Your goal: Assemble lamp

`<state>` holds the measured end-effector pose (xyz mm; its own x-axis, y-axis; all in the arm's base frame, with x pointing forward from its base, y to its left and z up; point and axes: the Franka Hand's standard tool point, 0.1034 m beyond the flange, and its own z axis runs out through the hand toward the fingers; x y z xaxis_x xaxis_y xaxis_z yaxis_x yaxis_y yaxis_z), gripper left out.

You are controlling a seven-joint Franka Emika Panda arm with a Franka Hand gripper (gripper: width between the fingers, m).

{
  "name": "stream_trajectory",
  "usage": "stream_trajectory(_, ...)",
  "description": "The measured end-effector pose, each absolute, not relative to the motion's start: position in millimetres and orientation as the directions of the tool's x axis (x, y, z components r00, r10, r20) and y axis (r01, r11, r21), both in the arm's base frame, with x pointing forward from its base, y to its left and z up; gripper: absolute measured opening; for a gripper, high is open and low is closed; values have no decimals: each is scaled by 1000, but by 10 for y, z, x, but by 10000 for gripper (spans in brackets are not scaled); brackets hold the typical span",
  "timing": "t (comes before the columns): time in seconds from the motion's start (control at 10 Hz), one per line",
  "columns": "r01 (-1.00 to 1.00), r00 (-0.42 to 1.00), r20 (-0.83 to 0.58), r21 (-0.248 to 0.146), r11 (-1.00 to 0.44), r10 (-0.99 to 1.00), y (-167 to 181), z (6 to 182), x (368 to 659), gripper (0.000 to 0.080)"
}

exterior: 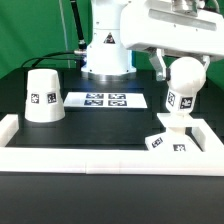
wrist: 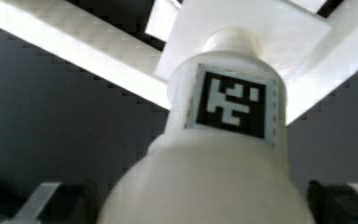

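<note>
You have a black table [exterior: 100, 130] edged by long white border rails [exterior: 100, 160], with the white robot arm [exterior: 105, 45] at its far side. The flat white marker board [exterior: 105, 100] lies in front of the arm. The white cone-shaped lamp shade [exterior: 42, 95] stands well apart, at the exterior view's left. At that view's right, your white ball-topped bulb [exterior: 185, 80] [wrist: 211, 150] stands upright, its stem down on the small square white base block [exterior: 165, 142] near the front rail. The two-finger gripper [exterior: 184, 65] [wrist: 194, 197] straddles the bulb's ball top. Its dark fingers [wrist: 43, 197] press the bulb.
</note>
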<state>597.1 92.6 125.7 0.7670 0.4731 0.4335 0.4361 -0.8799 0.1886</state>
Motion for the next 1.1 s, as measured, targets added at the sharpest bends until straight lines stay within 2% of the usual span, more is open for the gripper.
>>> stream_trajectory(0.5,428,706,530,207,-880,469,924,1166,5837,579)
stream_trajectory(0.8,426,707,530,209,-880,468,908,1163,5835,580)
stream_trajectory(0.9,429,706,529,211,-878,472,908,1162,5835,681)
stream_trajectory(1.1,431,705,528,213,-877,474,907,1161,5835,696)
